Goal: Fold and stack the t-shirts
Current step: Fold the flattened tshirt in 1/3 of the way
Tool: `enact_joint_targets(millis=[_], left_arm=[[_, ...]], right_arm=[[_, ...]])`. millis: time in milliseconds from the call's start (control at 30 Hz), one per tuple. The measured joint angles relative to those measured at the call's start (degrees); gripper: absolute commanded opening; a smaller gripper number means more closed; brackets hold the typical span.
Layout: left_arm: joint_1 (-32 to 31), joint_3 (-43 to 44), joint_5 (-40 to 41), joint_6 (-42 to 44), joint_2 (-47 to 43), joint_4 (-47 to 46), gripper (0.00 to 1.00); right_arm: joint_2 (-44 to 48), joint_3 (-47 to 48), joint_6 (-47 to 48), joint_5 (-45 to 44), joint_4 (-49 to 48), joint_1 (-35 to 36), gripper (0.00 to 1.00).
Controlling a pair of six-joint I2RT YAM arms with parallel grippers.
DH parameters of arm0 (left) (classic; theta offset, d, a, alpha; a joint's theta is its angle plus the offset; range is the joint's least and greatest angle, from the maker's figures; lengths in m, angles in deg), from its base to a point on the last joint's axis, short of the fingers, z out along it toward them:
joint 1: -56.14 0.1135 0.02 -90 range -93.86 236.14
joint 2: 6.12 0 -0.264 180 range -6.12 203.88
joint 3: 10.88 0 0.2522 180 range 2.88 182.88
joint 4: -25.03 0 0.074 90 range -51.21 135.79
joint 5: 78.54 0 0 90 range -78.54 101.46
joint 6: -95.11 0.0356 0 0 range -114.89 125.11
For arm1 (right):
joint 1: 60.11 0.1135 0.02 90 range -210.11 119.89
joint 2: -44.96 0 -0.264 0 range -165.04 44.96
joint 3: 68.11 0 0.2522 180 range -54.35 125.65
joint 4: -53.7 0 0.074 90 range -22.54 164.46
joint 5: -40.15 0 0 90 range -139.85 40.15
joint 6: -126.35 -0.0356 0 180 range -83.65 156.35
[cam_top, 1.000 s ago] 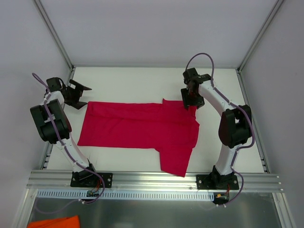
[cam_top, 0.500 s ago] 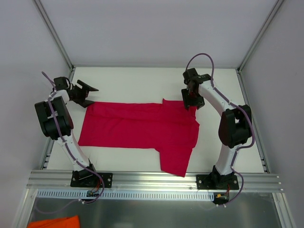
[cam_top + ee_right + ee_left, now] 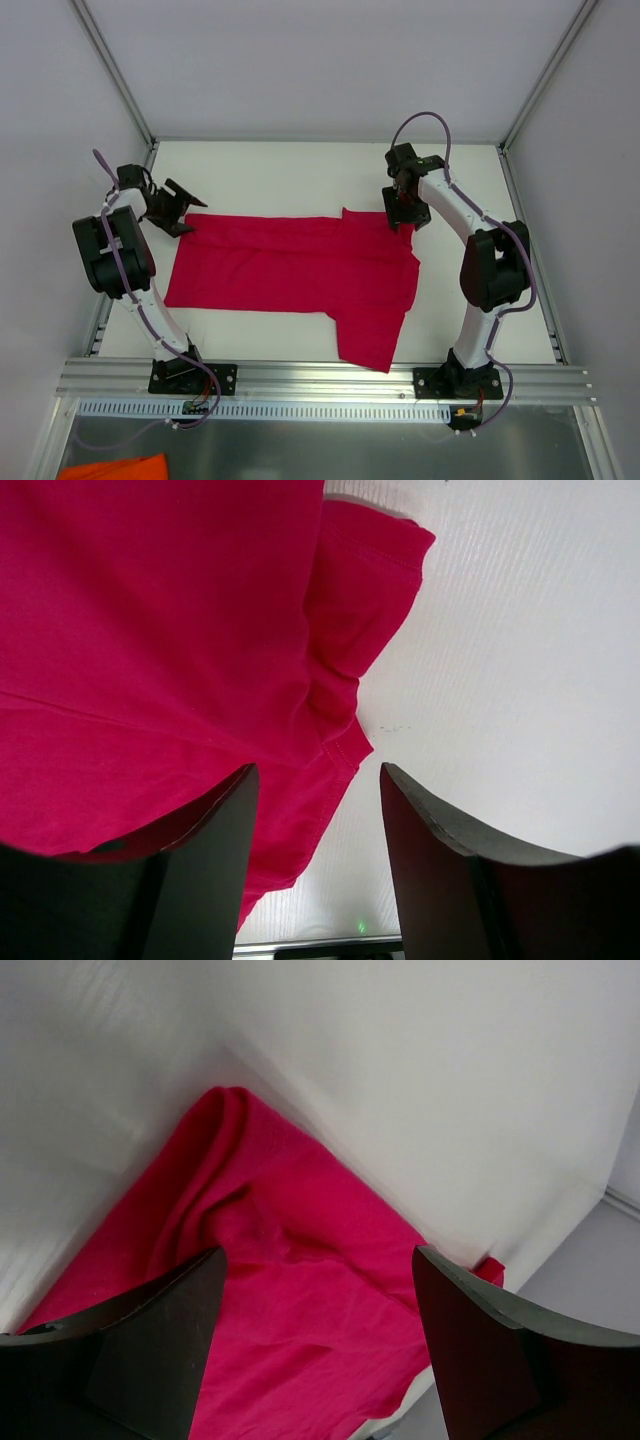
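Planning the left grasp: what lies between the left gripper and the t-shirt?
Nothing. The left wrist view shows the open left gripper poised over the t-shirt corner, only red fabric between its fingers.

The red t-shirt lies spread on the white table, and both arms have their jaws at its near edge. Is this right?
No. In the top external view the left gripper and the right gripper have their jaws at the far edge of the t-shirt. The rest is right.
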Motion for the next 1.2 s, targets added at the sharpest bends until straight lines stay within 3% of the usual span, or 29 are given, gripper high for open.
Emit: enact_joint_targets(millis=[667, 800, 833, 867, 1200], left_arm=[[-1.5, -0.1, 7.3, 3.8, -3.9, 5.0, 0.61], [-1.5, 0.5, 7.8, 4.5, -3.1, 5.1, 0.51], [-1.5, 0.7, 7.9, 4.6, -2.8, 5.1, 0.43], [-1.5, 0.9, 8.0, 4.6, -2.6, 5.1, 0.41], [-1.9, 2.6, 9.1, 4.8, -0.7, 5.1, 0.4]], right_arm=[[0.0, 0.0, 0.3, 0.2, 0.0, 0.0, 0.56], [0.0, 0.0, 0.7, -0.1, 0.0, 0.0, 0.55], [0.1, -0.3, 0.7, -0.1, -0.1, 0.0, 0.56], [0.2, -0.6, 0.8, -0.2, 0.0, 0.0, 0.55], [1.0, -2.6, 1.2, -0.7, 0.0, 0.1, 0.55]])
